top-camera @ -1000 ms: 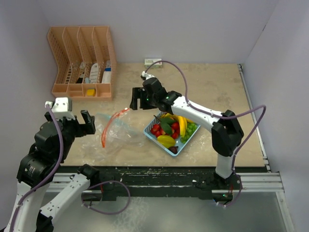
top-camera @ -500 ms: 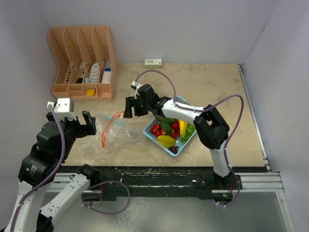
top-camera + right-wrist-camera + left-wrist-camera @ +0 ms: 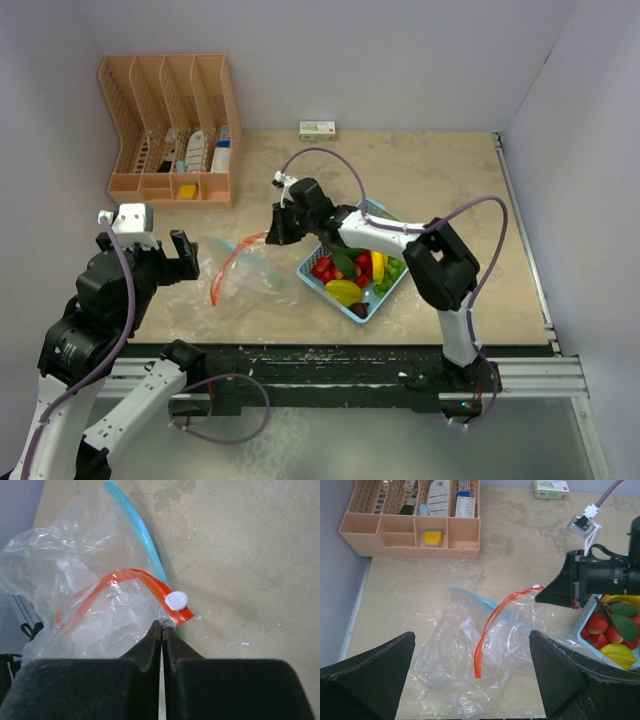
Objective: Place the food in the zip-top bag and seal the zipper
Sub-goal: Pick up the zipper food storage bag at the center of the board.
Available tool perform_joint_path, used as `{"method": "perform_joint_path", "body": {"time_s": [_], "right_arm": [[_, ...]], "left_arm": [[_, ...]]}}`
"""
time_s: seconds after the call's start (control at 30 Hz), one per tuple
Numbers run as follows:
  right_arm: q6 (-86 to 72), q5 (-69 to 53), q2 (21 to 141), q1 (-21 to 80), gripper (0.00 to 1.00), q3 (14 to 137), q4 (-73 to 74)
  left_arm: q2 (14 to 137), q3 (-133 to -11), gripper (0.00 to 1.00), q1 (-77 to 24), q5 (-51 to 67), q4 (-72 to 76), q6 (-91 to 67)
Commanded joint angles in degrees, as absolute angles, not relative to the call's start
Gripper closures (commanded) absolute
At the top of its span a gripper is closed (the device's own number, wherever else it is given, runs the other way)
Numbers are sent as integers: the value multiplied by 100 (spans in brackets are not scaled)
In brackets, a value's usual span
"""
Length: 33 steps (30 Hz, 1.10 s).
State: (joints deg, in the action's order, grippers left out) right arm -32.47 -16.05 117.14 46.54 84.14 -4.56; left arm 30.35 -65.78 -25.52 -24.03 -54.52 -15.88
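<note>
The clear zip-top bag [image 3: 250, 282] lies crumpled on the table with its orange zipper [image 3: 222, 268] arched upward. My right gripper [image 3: 161, 625] is shut on the bag's plastic edge just below the white slider [image 3: 177, 600]; the top view shows this gripper [image 3: 268, 238] at the bag's right end. My left gripper [image 3: 470, 640] hangs open above the bag [image 3: 465, 660], touching nothing. The food [image 3: 348, 272], toy strawberries, a yellow fruit and green pieces, sits in a light-blue basket [image 3: 372, 312] right of the bag.
A peach desk organizer [image 3: 172, 130] with small items stands at the back left. A small green-and-white box [image 3: 318, 129] lies by the back wall. The right arm's cable loops over the basket.
My right gripper came down and left to the bag's slider end, then shut on the plastic edge. The left arm stayed where it was, still open.
</note>
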Motion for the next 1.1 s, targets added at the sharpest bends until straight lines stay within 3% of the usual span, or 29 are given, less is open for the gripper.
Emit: {"method": "perform_joint_path", "body": {"time_s": [0.0, 0.37, 0.63, 0.77, 1.07], "right_arm": [[-2819, -1605, 10687, 4659, 100, 8252, -754], [-2242, -1600, 9115, 4632, 100, 7541, -246], [-2190, -1330, 7837, 4632, 100, 5945, -248], [-2326, -1431, 7196, 4632, 100, 5116, -701], [-1931, -1540, 6249, 4626, 100, 4985, -603]], "left_arm": [[3062, -6638, 1, -2531, -2434, -5299, -1539], [3230, -6537, 1, -2531, -2426, -5037, -1518], [3453, -6341, 1, -2531, -2020, -4431, -1612], [3662, -6052, 1, -2531, -1225, -3988, -1500], [3779, -5407, 18, -2531, 675, -3239, -1466]]}}
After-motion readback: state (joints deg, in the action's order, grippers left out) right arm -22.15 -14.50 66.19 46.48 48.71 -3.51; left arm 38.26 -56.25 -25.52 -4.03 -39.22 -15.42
